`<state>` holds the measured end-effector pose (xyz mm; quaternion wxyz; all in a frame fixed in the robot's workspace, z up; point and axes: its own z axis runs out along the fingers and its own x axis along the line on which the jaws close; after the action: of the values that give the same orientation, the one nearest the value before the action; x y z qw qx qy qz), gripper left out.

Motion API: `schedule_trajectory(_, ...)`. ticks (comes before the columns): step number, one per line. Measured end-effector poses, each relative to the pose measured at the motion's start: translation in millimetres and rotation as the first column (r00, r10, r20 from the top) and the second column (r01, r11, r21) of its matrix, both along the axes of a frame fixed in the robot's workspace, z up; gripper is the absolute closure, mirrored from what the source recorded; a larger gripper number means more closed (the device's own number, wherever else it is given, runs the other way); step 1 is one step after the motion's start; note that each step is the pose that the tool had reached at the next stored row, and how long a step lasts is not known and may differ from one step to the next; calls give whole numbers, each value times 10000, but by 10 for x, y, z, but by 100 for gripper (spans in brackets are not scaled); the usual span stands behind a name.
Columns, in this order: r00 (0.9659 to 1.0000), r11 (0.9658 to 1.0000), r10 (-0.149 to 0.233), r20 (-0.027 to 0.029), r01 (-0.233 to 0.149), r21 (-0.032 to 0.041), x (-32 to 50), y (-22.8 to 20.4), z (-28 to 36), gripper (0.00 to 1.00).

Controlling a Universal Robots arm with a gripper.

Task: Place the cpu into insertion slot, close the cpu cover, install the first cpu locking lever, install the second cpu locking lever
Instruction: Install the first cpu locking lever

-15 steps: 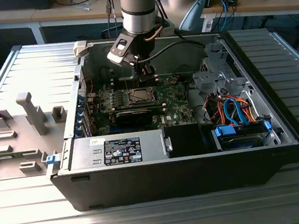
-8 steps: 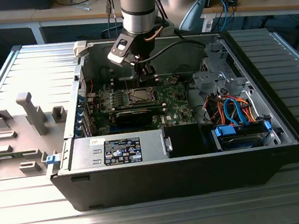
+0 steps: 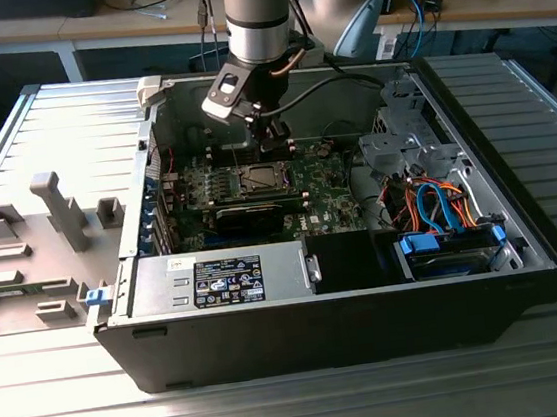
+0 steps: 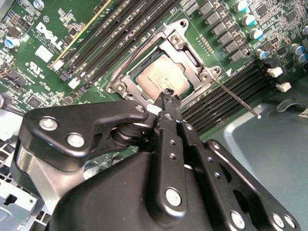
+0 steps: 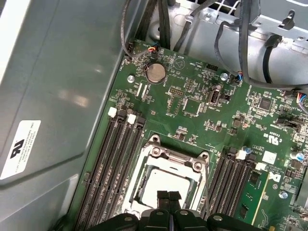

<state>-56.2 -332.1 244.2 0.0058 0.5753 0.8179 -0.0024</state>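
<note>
The cpu lies flat in the insertion slot on the green board, its dull silver top showing. Around it the cpu cover lies down as a silvery frame. One thin locking lever sticks out from a socket corner across the memory slots. My gripper hangs just above the socket's edge with its black fingers shut together and nothing between them. The first wrist view has the fingertips over the cpu and cover. In the exterior view the gripper is above the socket.
Memory slots flank the socket on both sides. The open computer case walls the board in, with a power supply in front and a drive cage with orange and blue cables to the exterior view's right. Black cables hang nearby.
</note>
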Motion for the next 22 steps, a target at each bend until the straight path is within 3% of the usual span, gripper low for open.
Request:
schedule_trajectory(17, 9983, 9983, 588, 0, -588, 0, 0, 0, 0, 89)
schedule_trajectory(22, 9954, 9954, 958, 0, -958, 0, 0, 0, 0, 89)
